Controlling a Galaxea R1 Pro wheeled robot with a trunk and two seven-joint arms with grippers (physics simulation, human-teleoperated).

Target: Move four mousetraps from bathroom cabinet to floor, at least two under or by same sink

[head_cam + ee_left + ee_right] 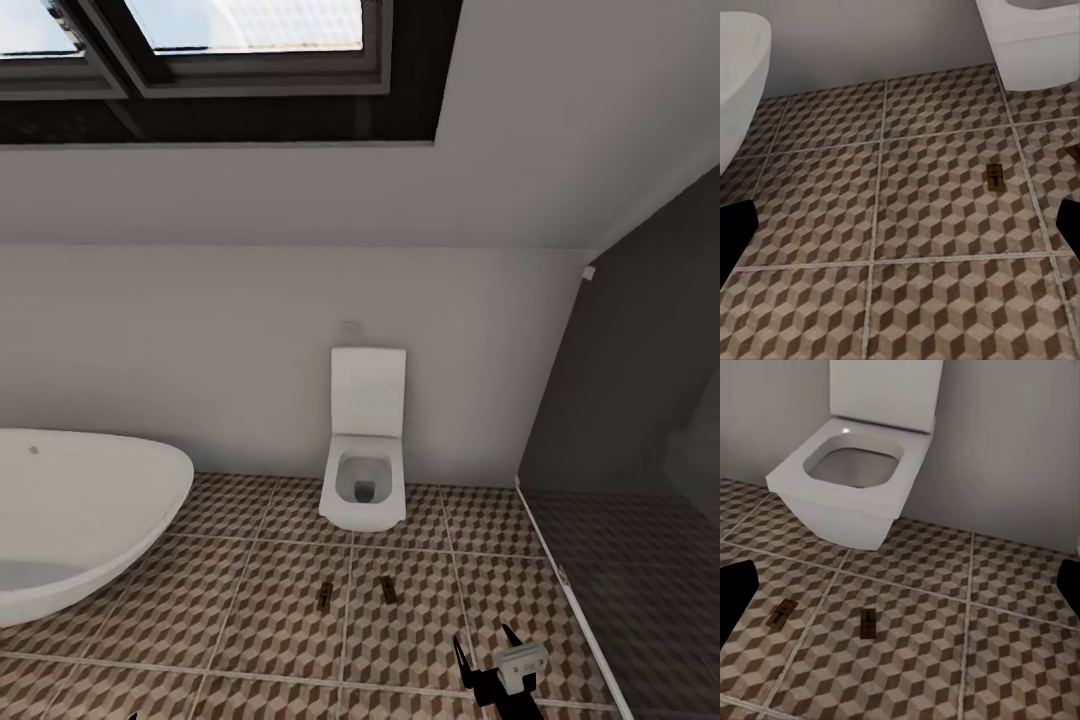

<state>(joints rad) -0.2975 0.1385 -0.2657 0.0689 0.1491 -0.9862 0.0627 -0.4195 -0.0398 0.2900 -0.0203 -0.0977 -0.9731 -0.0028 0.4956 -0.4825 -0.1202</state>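
Two mousetraps lie flat on the bathroom floor (250,610) in the lower middle of the head view, a left one (325,597) and a right one (389,589), near each other but apart, both in front of the toilet (364,488). Each rests on a tile of the brown, beige and white cube pattern, with a thin pale grout line running between them.

The toilet stands against the pale back wall (200,360) at centre frame, its lid raised and its bowl open. At the left edge a white oval bathtub (80,520) sits on the same tiles. At the top of the frame a dark-framed skylight (250,50) is set into the sloping ceiling. A dark grey wall (640,400) fills the right side, with a darker floor strip at its foot.

At the bottom right of the head view the right gripper (487,649) points its two dark fingers up, spread apart with nothing between them. In the right wrist view both traps show below the toilet bowl, one at lower left (782,613) and one lower centre (868,623).

In the left wrist view the left gripper (900,225) shows as dark fingertips at both side edges, wide apart and empty, with one trap (995,176) on the tiles right of centre.
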